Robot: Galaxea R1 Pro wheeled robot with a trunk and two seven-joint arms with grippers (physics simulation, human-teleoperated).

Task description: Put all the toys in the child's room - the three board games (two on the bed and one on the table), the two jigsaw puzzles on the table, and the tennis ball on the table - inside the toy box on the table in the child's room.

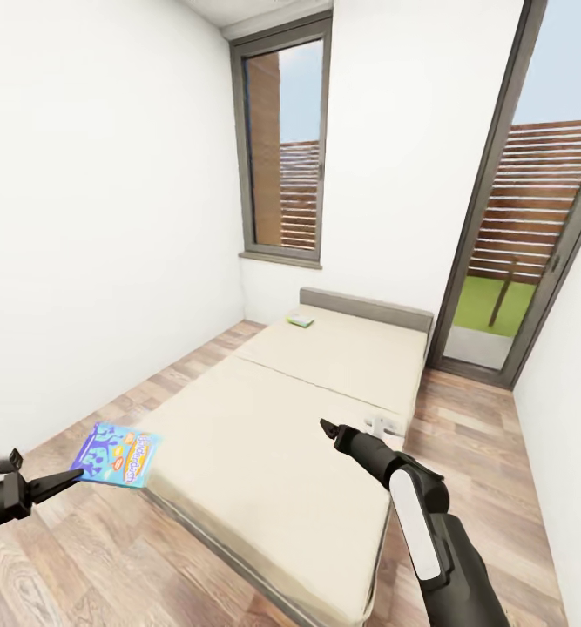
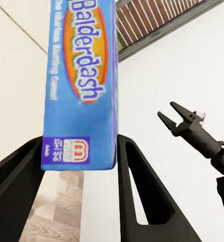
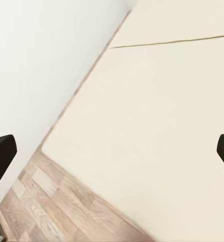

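Observation:
My left gripper (image 1: 74, 475) is shut on a blue cartoon board game (image 1: 116, 455), holding it by one edge above the wood floor beside the bed's near left corner. Its "Balderdash" lettering (image 2: 86, 65) stands between the two dark fingers (image 2: 139, 186). A second board game, a small green-and-white box (image 1: 300, 320), lies on the beige bed (image 1: 264, 435) close to the grey headboard (image 1: 366, 309). Over the mattress, near its right side, my right gripper (image 1: 327, 428) (image 2: 176, 115) (image 3: 112, 151) hangs open and holds nothing. The table, toy box, jigsaw puzzles and tennis ball are out of view.
White walls close in on the left and far sides. A tall dark-framed window (image 1: 286, 144) stands behind the headboard and a glass door (image 1: 516, 261) at the right. Wood floor (image 1: 473, 453) runs along both sides of the bed. A small white part of my right gripper shows at the mattress's right edge.

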